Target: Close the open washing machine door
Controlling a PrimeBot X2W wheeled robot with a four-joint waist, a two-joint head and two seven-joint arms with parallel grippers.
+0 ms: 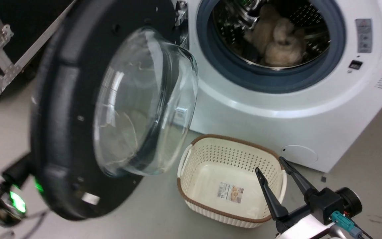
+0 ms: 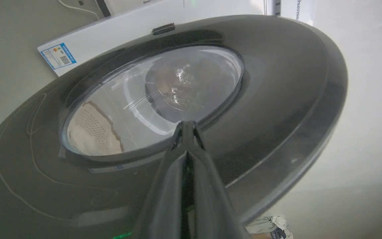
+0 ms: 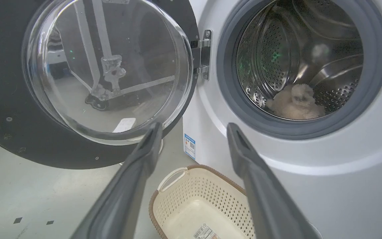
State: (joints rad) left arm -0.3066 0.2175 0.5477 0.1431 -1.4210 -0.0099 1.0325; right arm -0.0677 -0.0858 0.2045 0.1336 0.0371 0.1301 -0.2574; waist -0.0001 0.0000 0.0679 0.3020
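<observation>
Left hand (image 2: pixel 187 124) pinched at door (image 2: pixel 293 99); right hand (image 3: pixel 194 127) spread.

Glossy black washing machine door (image 2: pixel 277 109), clear glass; perforated steel drum (image 3: pixel 277 66).

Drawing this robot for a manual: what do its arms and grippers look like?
Both the right gripper and the left gripper have two long, tapering dark fingers. The right's sit on a black block with a round black knob; a teal connector plugs in beside it, by a white forearm. A green light glows on the left arm.
</observation>
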